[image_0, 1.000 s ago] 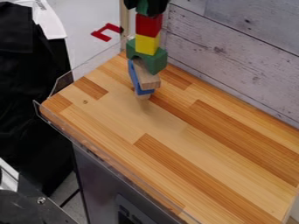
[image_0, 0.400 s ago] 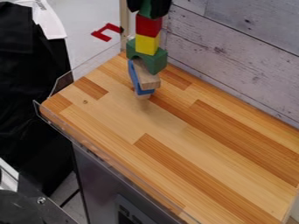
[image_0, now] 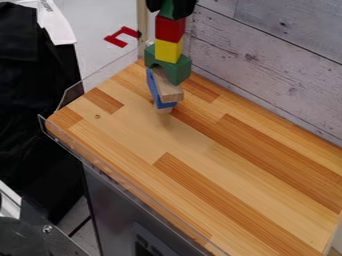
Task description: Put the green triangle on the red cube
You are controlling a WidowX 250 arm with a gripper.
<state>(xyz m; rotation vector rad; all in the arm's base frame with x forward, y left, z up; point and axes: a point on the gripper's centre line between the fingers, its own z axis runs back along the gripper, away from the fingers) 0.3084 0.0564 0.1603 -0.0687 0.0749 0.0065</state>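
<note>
The black hand pinches the green triangle, one finger on each side. The triangle is right on top of the red cube. Under that are a yellow block and a smooth green block with a curved cut-out. Lower down are a plain wood block and a thin blue piece, tipped, above the stripy wood table.

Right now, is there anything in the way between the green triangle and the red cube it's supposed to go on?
Nothing visible. The green triangle, at the hand by the top edge, appears directly above the red cube; I can't tell whether it rests fully on it.
</note>
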